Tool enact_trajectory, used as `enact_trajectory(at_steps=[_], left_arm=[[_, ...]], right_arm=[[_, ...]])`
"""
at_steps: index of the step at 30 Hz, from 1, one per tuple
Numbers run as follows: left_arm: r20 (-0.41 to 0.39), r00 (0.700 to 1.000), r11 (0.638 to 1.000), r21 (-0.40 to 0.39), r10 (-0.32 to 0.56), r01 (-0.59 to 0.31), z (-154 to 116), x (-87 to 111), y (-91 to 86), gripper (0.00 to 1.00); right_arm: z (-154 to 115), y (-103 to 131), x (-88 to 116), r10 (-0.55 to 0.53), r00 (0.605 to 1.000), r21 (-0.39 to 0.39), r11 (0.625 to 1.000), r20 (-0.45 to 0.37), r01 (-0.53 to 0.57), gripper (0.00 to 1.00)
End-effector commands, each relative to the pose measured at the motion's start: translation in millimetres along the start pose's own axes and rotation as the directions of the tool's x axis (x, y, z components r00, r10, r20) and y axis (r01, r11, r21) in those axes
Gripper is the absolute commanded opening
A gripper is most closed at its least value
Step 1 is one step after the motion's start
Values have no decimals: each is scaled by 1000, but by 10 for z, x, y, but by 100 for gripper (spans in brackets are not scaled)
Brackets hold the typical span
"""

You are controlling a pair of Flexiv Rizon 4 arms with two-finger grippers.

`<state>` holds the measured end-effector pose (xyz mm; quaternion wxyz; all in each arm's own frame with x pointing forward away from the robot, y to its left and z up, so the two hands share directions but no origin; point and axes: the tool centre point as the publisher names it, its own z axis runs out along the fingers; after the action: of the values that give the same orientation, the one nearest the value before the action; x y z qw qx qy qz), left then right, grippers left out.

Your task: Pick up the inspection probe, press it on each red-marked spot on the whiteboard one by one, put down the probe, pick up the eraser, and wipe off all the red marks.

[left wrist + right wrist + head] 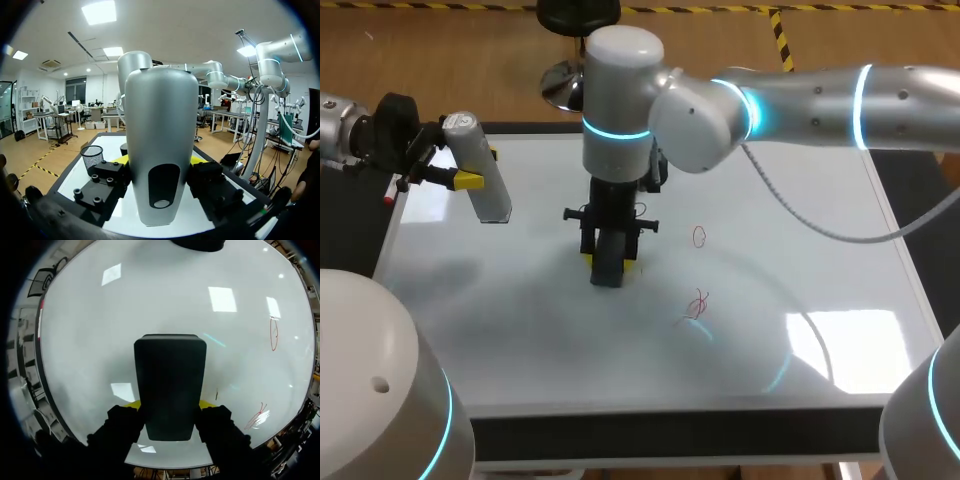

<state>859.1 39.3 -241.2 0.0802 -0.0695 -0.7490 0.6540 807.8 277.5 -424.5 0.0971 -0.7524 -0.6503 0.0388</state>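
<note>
The silver-grey inspection probe (480,170) hangs tilted over the whiteboard's (520,330) far left corner, with my left gripper (455,168) shut on it. In the left wrist view the probe (161,145) stands between the black fingers (107,181). My right gripper (608,250) points straight down at the board's middle, shut on the black eraser (608,266), which rests on the surface. The right wrist view shows the eraser (170,390) between the fingers. A red oval (699,236) and a red scribble (697,306) lie to its right, also seen as the oval (273,334) and the scribble (257,415).
The whiteboard covers most of the table, with a black frame along its front edge (670,432). A faint smudged patch lies around and left of the eraser. My right arm's elbow (700,120) hangs over the board's far middle.
</note>
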Motion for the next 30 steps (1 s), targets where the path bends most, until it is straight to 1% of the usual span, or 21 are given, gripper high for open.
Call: enact_trajectory(at_steps=[1,11,22,26,30], left_arm=[[-3,1000,1000,1,2,-2,-9,-9,-3,0],[-3,1000,1000,1,2,-2,-9,-9,-3,0],[-3,1000,1000,1,2,-2,-9,-9,-3,0],[-3,1000,1000,1,2,-2,-9,-9,-3,0],[-3,1000,1000,1,2,-2,-9,-9,-3,0]], right_arm=[[64,-33,-175,7,1000,-16,1000,-13,-8,0],[92,-53,-381,40,999,-12,999,-37,-40,0],[163,-36,-678,96,992,35,995,-80,-93,0],[166,-40,-774,120,990,58,992,-80,-115,0],[145,-45,-824,130,989,69,990,-74,-125,0]])
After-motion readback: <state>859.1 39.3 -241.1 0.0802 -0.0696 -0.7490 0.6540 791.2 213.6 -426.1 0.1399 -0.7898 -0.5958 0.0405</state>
